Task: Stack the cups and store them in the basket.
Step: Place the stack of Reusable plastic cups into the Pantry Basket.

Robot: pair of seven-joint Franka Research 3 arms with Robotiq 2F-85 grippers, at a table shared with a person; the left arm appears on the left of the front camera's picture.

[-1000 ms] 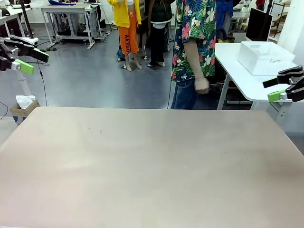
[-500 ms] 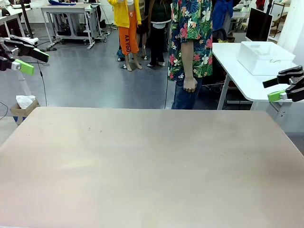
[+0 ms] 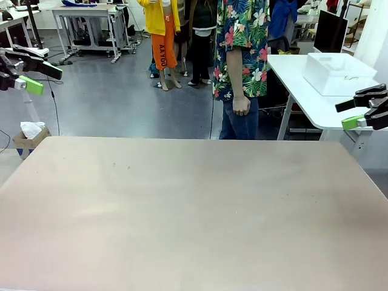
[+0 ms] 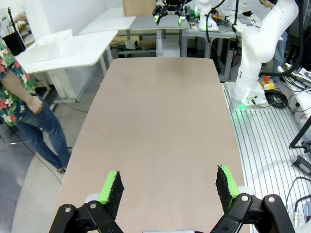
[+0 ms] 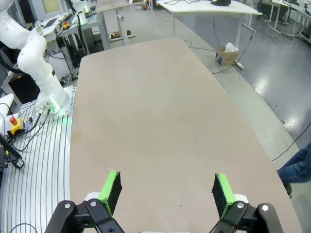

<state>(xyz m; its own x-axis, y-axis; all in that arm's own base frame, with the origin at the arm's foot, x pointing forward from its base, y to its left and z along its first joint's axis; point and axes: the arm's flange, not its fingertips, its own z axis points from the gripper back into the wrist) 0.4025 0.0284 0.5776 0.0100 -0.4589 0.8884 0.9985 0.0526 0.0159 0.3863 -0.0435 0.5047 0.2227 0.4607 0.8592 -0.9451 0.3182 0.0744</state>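
Observation:
The cups are out of view. The basket point(image 3: 337, 73), a white rectangular bin, stands on a white side table beyond the table's far right corner; in the left wrist view the basket point(image 4: 52, 41) lies far off at upper left. My left gripper point(image 3: 37, 76) hangs open in the air off the table's far left corner, with nothing between its green pads. My right gripper point(image 3: 357, 110) hangs open off the far right edge, just in front of the side table. Each wrist view looks down the bare tabletop between open fingers: left gripper point(image 4: 168, 187), right gripper point(image 5: 167, 190).
A person in a floral shirt stands just beyond the far edge, one hand point(image 3: 241, 107) hanging at the side. The beige table point(image 3: 194, 212) carries nothing. The white side table point(image 3: 303, 91) stands at far right, and a cardboard box point(image 3: 29, 134) sits on the floor at far left.
The person has stepped a little to the picture's left and the arm has dropped to the side. Neither gripper has moved.

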